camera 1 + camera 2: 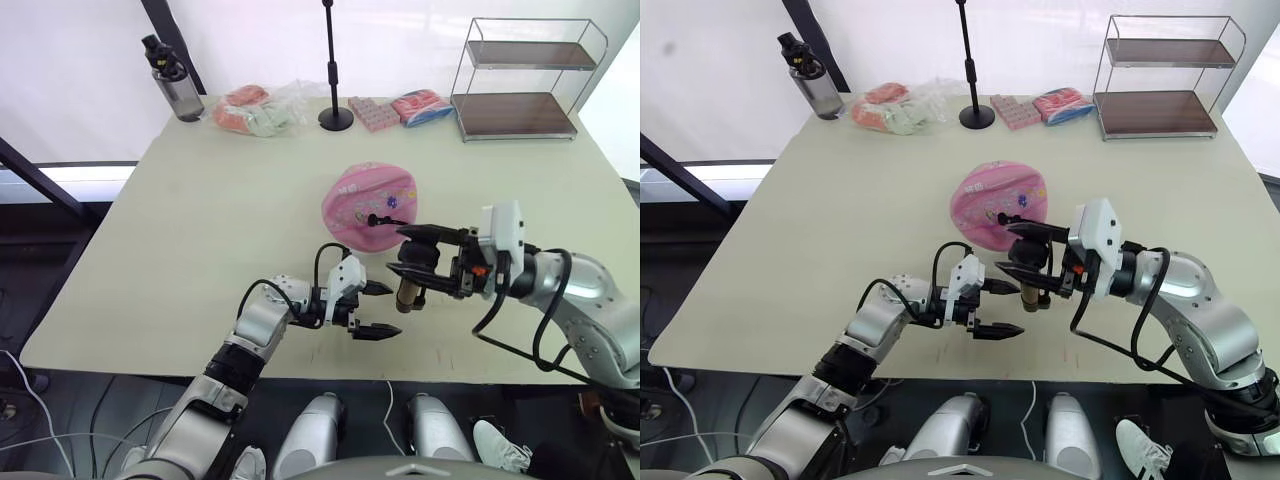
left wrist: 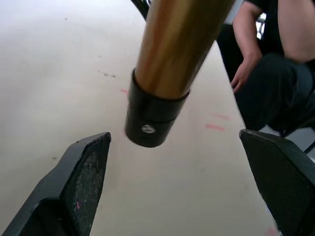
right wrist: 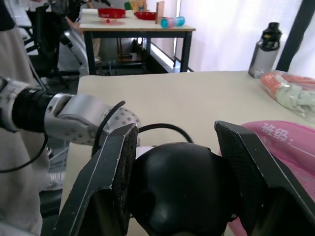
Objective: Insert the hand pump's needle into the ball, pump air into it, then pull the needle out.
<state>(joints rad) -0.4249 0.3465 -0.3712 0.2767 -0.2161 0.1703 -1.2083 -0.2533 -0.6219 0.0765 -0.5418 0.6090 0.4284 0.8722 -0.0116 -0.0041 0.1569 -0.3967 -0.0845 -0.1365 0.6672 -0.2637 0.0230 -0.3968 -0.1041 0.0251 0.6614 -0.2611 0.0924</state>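
The left gripper hangs open just left of the hand pump, level with its lower cap. The pump stands roughly upright just in front of the ball. The right gripper clamps the pump's black handle from the right.

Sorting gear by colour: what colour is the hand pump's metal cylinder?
Gold-bronze metal cylinder with a black end cap; clearest in the left wrist view.
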